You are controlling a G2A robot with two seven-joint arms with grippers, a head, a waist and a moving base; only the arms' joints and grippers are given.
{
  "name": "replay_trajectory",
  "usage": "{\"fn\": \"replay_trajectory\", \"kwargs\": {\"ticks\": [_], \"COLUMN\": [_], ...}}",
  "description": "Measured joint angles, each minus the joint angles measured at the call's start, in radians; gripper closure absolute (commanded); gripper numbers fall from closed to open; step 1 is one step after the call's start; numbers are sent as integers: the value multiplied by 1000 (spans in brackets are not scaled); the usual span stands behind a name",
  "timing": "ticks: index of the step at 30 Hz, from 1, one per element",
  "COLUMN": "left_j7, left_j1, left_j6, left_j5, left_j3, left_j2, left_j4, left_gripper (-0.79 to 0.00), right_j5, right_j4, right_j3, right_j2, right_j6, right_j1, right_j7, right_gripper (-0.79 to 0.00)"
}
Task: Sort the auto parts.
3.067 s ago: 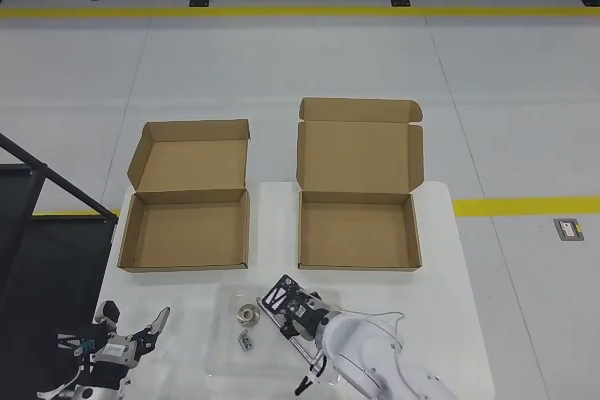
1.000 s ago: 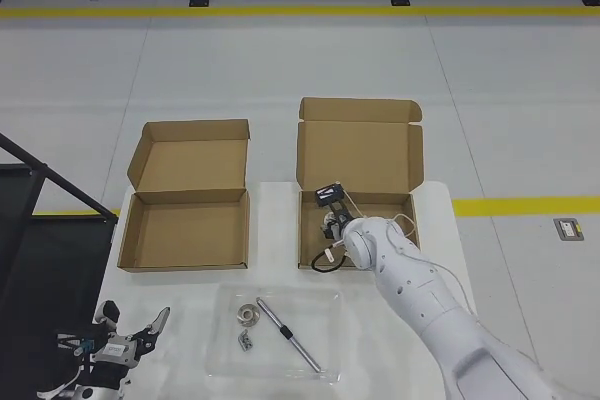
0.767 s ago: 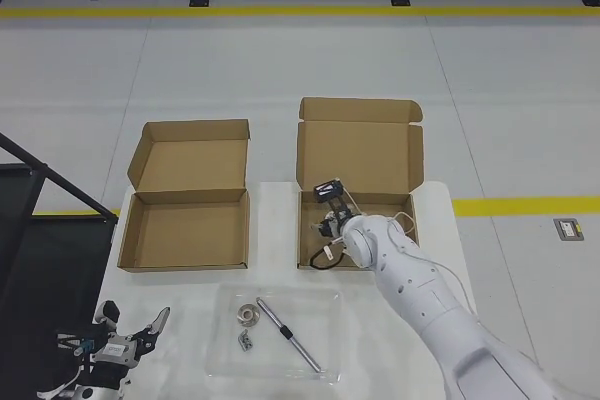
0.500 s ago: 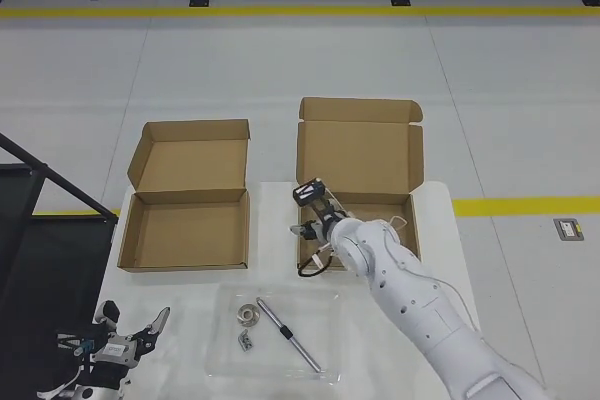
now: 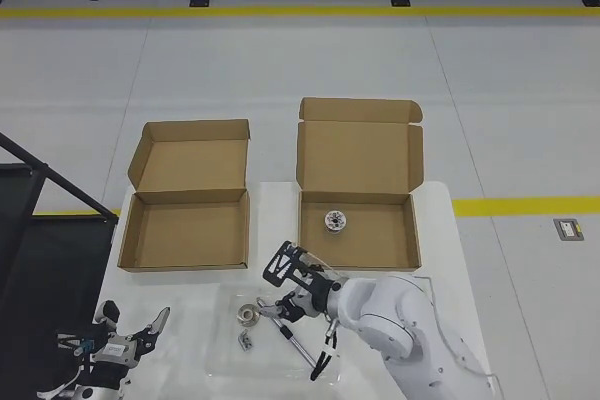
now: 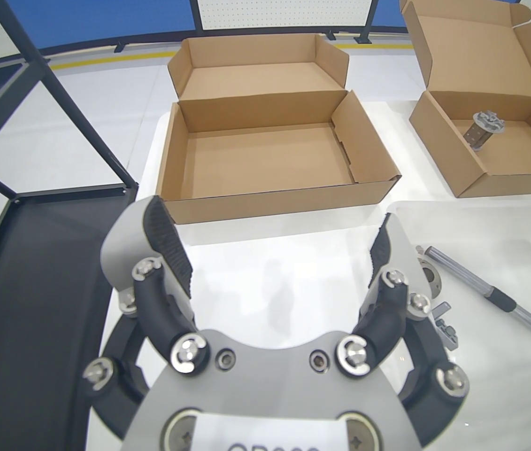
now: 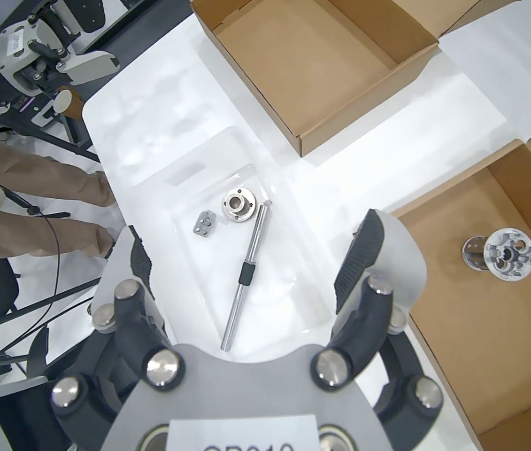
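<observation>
back from the right box, the right gripper hangs wide open and empty above the rod, whose long axis lies crosswise between its fingers.

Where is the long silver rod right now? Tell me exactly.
In the top view the long silver metal rod lies in the clear plastic tray at the near edge of the white table, just right of the round metal hub.

Bright, even overhead light, soft shadows, sheen on the table; wrist views bow at edges.
</observation>
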State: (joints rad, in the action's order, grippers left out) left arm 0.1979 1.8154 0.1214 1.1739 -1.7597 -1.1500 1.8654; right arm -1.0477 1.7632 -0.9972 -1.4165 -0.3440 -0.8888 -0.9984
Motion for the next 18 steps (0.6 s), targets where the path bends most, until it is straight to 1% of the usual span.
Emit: {"fn": "replay_trajectory", "kwargs": {"ticks": [7,9,10,13,14,18], "left_j7": [0,0,0,0,0,0], "left_j1": [0,0,0,0,0,0], "left_j6": [0,0,0,0,0,0], "left_j5": [0,0,0,0,0,0], "left_j3": [0,0,0,0,0,0], "left_j2": [0,0,0,0,0,0], "left_j4": [0,0,0,0,0,0], "left_gripper": [-785,-785,-785,-785,-785,-785], "right_j5": [-4,-20,-45,-105,-110,-100], "right_j4": [0,0,-1,-11,-25,-112], "right_j3": [0,15,36,131,168,293], "right_j2": [0,0,0,-11,-18,-53], "right_j6": [0,-9,-12,-8,13,87], "right_j1": [0,-4,-4,30,48,115], "right_j7": [0,-7,-25,-152,-199,-317], "right_gripper": [-785,-785,-785,-785,-785,-785]}}
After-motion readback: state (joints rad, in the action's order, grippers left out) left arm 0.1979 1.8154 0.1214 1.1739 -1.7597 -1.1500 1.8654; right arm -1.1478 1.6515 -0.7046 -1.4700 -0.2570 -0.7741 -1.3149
